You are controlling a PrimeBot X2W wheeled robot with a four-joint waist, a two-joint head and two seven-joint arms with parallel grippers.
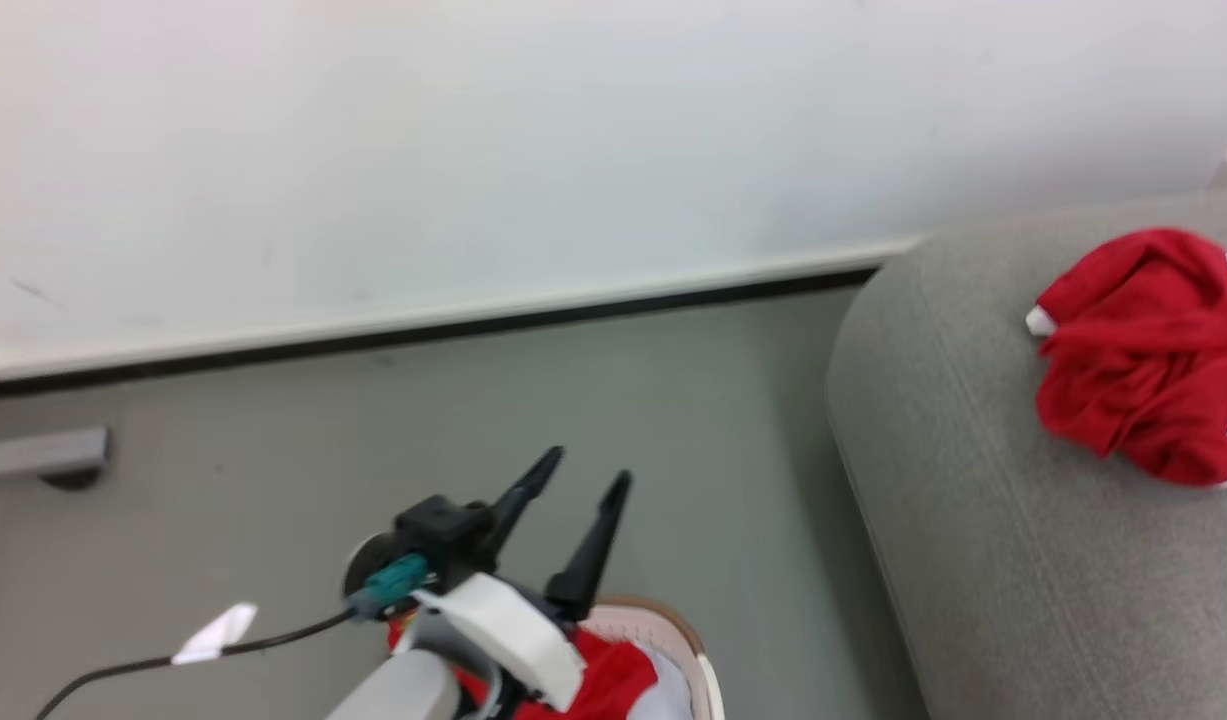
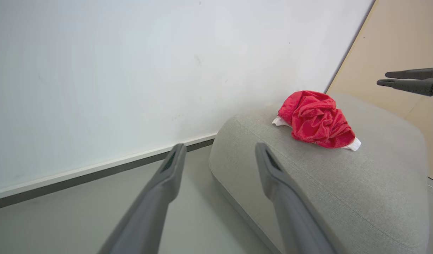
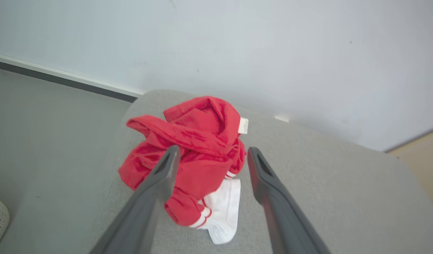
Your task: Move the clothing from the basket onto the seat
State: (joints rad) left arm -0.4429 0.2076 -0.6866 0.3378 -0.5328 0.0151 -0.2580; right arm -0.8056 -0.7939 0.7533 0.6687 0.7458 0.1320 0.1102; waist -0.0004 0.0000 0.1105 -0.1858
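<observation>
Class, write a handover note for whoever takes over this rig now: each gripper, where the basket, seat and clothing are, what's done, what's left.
Left gripper: jaws open, empty, by the basket.
Right gripper: jaws open, empty, over the seat.
Done: one red garment with white trim lies crumpled on the seat.
To do: red and white clothing shows in the basket; move it onto the seat.
</observation>
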